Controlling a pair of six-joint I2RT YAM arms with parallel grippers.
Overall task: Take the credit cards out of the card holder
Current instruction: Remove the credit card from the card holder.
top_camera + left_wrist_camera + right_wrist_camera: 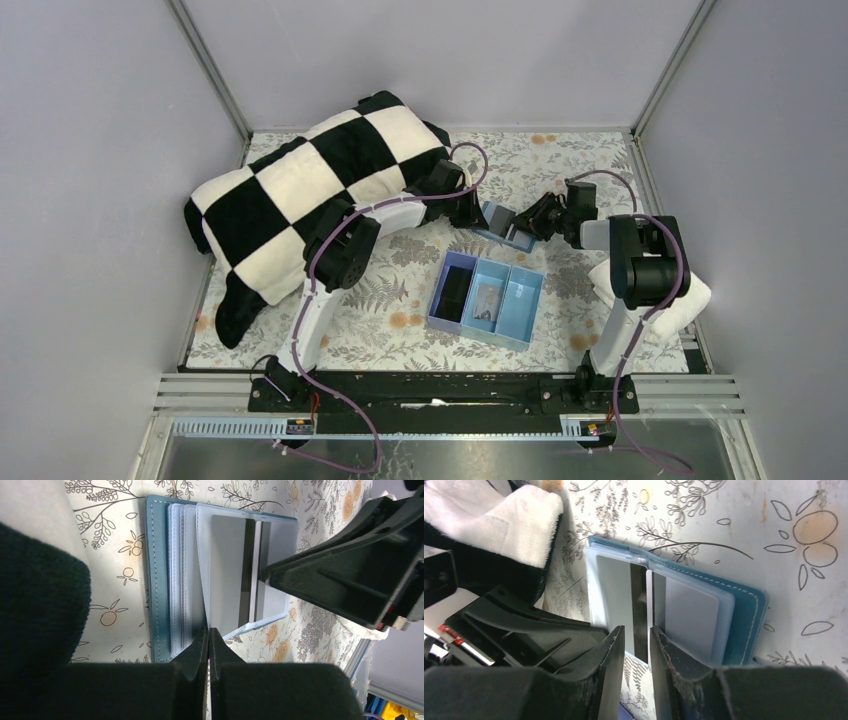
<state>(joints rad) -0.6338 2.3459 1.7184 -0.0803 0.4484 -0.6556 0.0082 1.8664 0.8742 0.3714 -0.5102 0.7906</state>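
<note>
Checkered blanket (310, 200) heaped far left on the floral tabletop (580, 160); light-blue three-compartment tray (527, 300) in the middle; white cloth (692, 295) at right.

No lettering can be read anywhere; the credit cards (227, 570) (grey, dark-striped) show no legible print.

Floral table (560, 160) bears card holder (505, 225), tray (520, 305), checkered blanket (310, 190).

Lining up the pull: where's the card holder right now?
Top view: the card holder lies between the left gripper and right gripper, beyond the light-blue tray.
</note>
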